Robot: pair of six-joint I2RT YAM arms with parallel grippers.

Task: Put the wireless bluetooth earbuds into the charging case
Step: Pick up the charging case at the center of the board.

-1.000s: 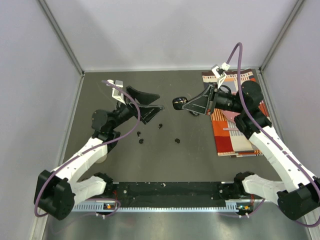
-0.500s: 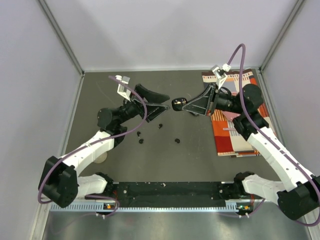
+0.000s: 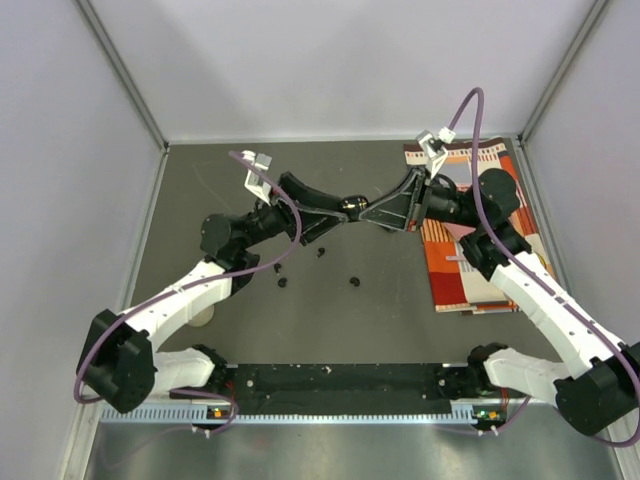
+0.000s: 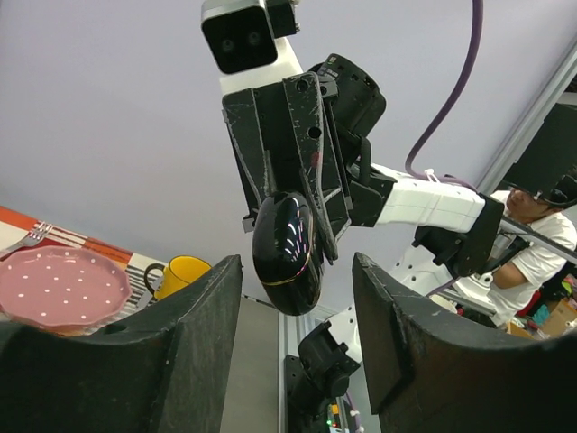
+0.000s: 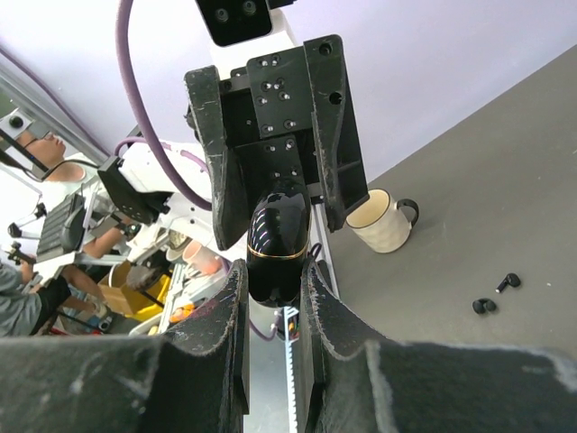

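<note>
The charging case [image 3: 350,207] is a glossy black oval pod with a gold seam, closed and held above the table. My right gripper [image 5: 275,271] is shut on its lower end [image 5: 278,230]. My left gripper [image 4: 296,266] faces it from the other side, open, with its jaws either side of the case [image 4: 287,257] and a gap showing on both sides. Several tiny black earbuds [image 3: 322,251] lie loose on the dark table under the grippers, two of them near each other [image 5: 509,281]. The two grippers [image 3: 345,211] meet tip to tip mid-table.
An orange patterned cloth [image 3: 470,270] lies at the right side of the table. On it are a pink plate [image 4: 59,289] and a yellow mug [image 4: 180,273]. A cream mug [image 5: 383,221] stands near the left arm. Grey walls enclose the table.
My left gripper has swung right and up to the case and its jaws have narrowed around it. The right gripper has shifted slightly left, still holding the case.
</note>
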